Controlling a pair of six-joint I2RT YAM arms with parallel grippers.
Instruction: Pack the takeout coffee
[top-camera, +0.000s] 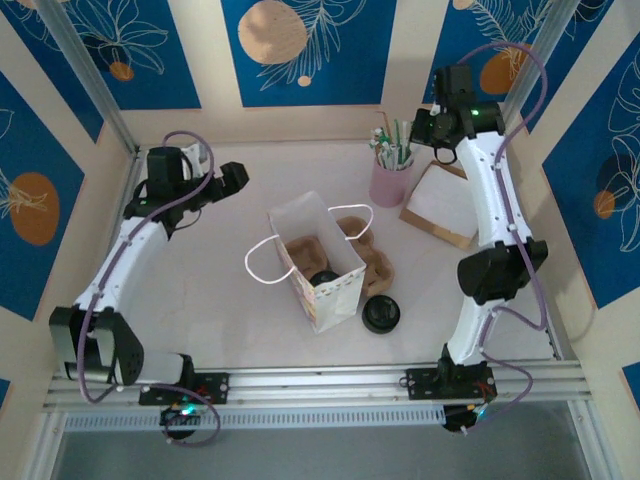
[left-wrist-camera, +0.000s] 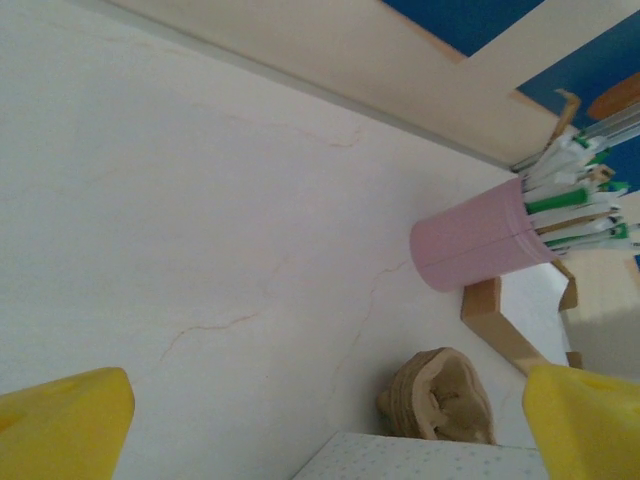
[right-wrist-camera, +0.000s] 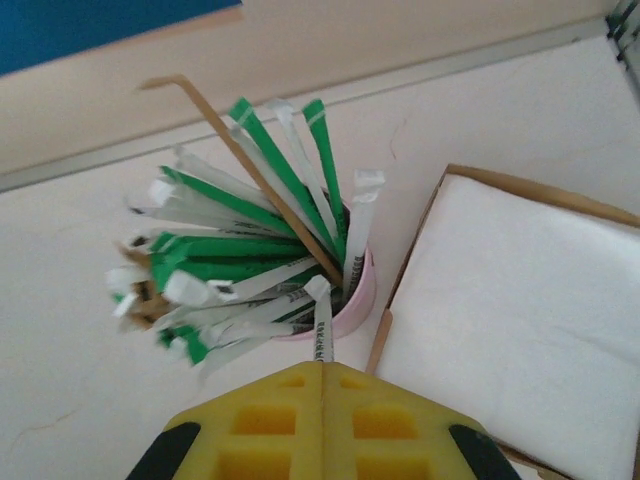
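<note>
While the right gripper (top-camera: 441, 148) is held close to the pink cup (top-camera: 390, 183) of straws (right-wrist-camera: 250, 250), its yellow fingers (right-wrist-camera: 260, 430) are seen pressed together along one seam. One white-wrapped straw reaches that seam, and whether it is pinched cannot be told. Just to this gripper's right, a cardboard tray of white napkins (right-wrist-camera: 520, 290) is set beside the cup.

The left gripper (left-wrist-camera: 322, 425) is spread wide, with nothing between its fingers and bare table (left-wrist-camera: 200, 200) ahead of it. A pulp carrier (left-wrist-camera: 440, 395) and a corner of the paper bag (left-wrist-camera: 420, 462) are found close ahead. The pink cup stands farther off, towards the right-hand finger as seen from the wrist.

The takeout coffee (top-camera: 323, 278) cannot be made out. A black lid (top-camera: 381, 314) is laid flat on the table just beside the bag, on the right arm's side.
</note>
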